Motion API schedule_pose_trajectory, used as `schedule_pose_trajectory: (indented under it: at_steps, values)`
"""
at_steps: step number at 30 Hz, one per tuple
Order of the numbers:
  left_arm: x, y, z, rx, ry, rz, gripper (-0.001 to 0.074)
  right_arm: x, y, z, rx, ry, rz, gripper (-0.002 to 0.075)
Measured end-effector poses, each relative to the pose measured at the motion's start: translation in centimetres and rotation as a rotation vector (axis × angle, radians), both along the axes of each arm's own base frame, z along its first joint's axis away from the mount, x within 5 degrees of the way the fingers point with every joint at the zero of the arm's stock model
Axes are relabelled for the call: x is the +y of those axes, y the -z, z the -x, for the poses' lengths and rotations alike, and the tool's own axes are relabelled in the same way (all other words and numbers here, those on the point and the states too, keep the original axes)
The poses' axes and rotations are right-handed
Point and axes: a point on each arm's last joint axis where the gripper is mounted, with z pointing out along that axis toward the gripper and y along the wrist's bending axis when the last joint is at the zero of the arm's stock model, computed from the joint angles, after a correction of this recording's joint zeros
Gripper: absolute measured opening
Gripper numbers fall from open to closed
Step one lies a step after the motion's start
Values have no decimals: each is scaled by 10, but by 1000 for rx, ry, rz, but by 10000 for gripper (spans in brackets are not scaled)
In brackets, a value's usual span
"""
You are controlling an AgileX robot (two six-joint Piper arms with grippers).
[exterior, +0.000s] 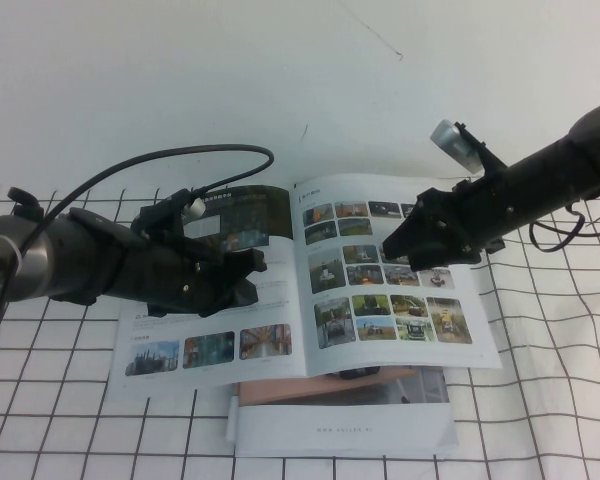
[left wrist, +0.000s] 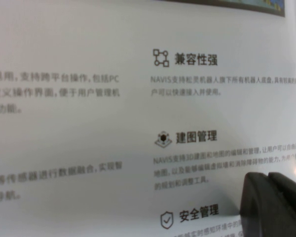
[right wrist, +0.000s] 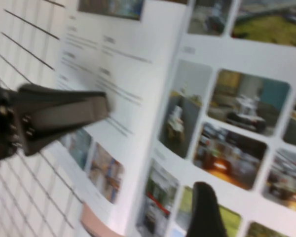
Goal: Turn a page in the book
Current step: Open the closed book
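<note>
The book [exterior: 210,325] lies open in the middle of the table. Its left sheet has a dark banner photo on top. The page [exterior: 380,290] with rows of small colour photos is the right sheet, lying flat; it also shows in the right wrist view [right wrist: 237,123]. My left gripper [exterior: 248,275] is shut, and its tips [left wrist: 269,180] rest low over the printed text of the left sheet [left wrist: 89,123]. My right gripper [exterior: 390,245] hovers over the photo page, open and empty. One of its fingers [right wrist: 204,207] shows just above the photos.
The book rests on another closed booklet with a printed cover [exterior: 280,388]. A white cloth with a black grid [exterior: 540,380] covers the table. A white wall stands behind. The left arm's cable [exterior: 160,160] arcs over the book's far left corner.
</note>
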Motion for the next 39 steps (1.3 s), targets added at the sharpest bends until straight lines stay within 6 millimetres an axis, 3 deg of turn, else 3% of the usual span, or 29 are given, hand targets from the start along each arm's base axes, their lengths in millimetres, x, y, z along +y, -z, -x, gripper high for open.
schedule_pose_trajectory:
  at_steps: [15,39]
  values:
    - [0,1,0,1,0,0,-3,-33,7,5,10,-79,468,435]
    - [0,0,0,-4,6,-4,-3,-22,22,3,67,-63,405,435]
